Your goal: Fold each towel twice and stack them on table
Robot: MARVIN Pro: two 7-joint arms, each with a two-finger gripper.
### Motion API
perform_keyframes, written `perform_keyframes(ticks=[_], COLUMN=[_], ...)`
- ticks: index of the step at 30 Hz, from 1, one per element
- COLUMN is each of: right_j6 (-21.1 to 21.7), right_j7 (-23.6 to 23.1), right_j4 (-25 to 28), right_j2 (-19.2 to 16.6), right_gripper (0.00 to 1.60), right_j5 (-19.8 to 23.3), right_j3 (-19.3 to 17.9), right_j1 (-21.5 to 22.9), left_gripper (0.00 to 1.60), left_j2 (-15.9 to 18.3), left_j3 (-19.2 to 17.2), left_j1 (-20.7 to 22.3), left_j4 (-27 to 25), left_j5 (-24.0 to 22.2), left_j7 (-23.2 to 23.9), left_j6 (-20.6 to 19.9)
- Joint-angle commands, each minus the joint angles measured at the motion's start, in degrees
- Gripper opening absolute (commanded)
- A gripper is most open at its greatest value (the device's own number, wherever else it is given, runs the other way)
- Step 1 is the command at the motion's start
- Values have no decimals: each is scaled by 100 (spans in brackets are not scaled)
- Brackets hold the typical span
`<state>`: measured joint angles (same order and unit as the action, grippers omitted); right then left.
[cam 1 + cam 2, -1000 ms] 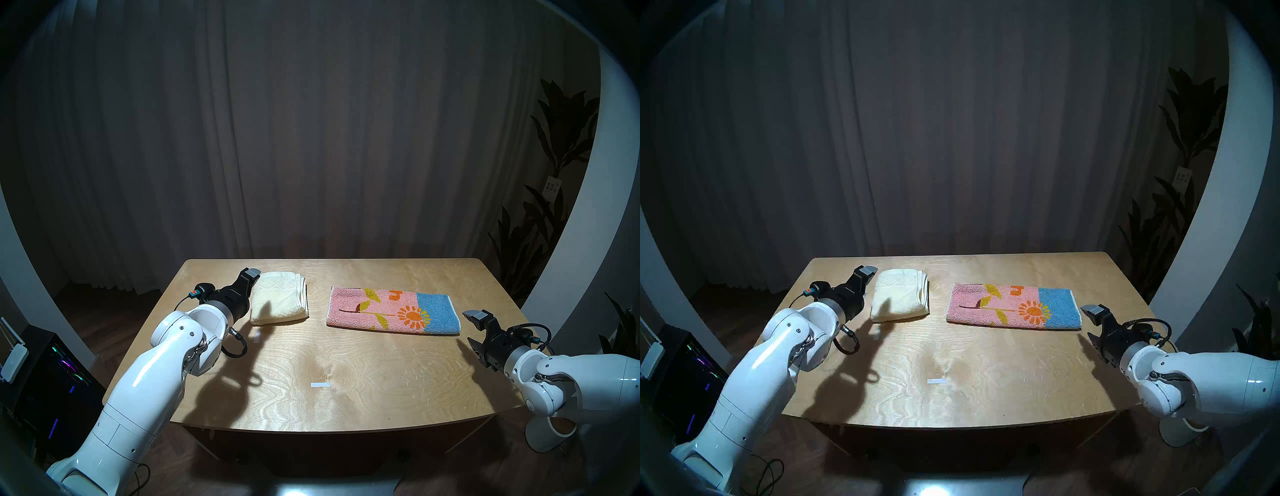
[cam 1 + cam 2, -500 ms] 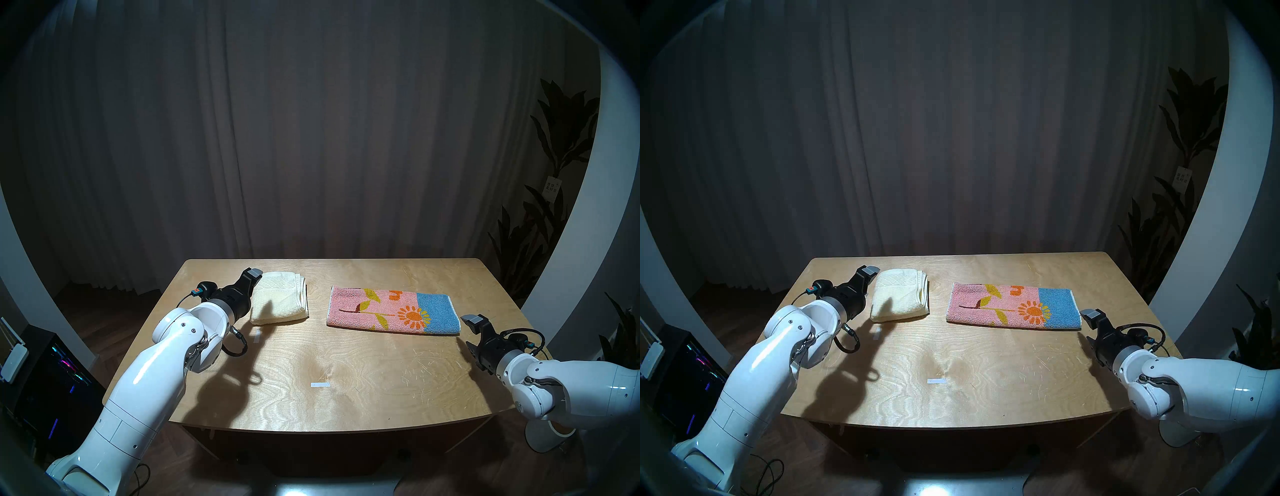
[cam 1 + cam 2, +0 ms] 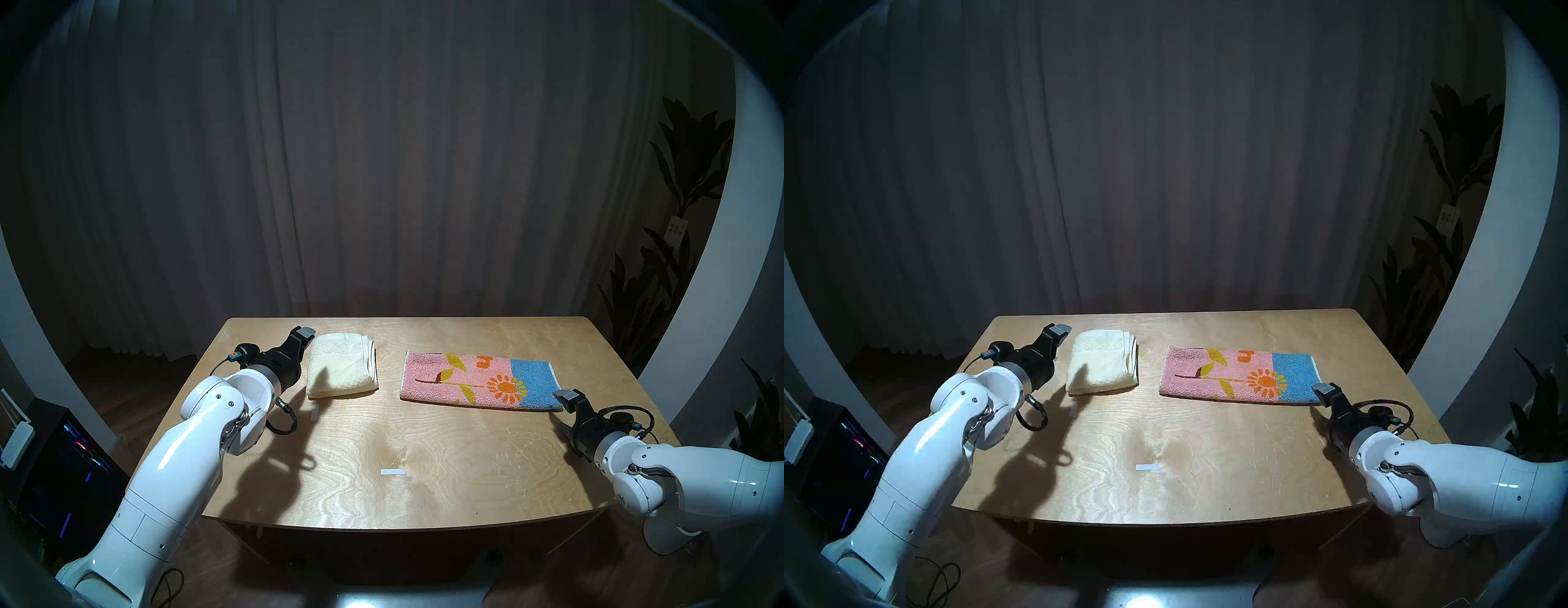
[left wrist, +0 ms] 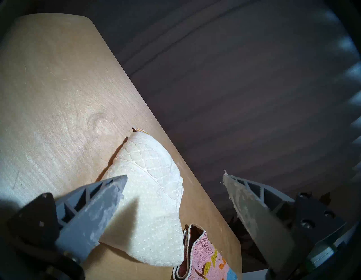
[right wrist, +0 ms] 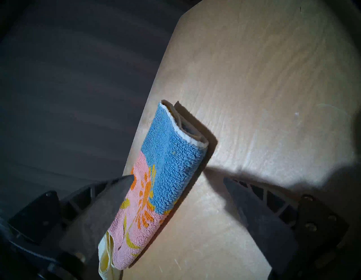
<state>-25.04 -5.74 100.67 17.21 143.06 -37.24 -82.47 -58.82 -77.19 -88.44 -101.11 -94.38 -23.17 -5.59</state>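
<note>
Just beside right jaws — patterned towel, unheld

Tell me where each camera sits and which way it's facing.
Head pair: high up, looking down at the table; both arms show.
Left wrist: behind the open left pincer, facing the cream towel.
Right wrist: behind the open right pincer, facing the patterned towel.
Shared: both wrist views catch both towels.

Nothing here reads as clear text. The pink and blue towel carries orange letter shapes near its 12 o'clock edge — cut off, unreadable. A small paper tag on the plant at 3 o'clock shows dark marks — too small.
</note>
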Motion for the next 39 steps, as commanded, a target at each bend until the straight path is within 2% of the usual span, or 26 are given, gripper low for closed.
perform_keyframes(ticks=[1, 13, 24, 34, 39], right_j6=[-72, 144, 133, 51, 41], right_j7=[217, 735, 1006, 1437, 1451], right_j4=[-107, -252, -433, -730, -814], right_j2=[280, 444, 660, 988, 1048], right_gripper=[160, 160, 160, 160, 160], right_j5=[-151, -230, -328, -519, -624], right_j3=[-7, 21, 68, 164, 208], right_j1=[185, 408, 572, 843, 893], left_gripper=[160, 160, 160, 160, 160], left_j2=[30, 44, 36, 35, 45], left_j3=[-78, -88, -74, -65, -66], left_j1=[1, -4, 19, 35, 32], left_j4=[-144, -121, -117, -135, -152], left_j5=[-14, -27, -20, -11, -8], left_j7=[53, 6, -77, -131, -153], left_j6=[24, 20, 46, 74, 74])
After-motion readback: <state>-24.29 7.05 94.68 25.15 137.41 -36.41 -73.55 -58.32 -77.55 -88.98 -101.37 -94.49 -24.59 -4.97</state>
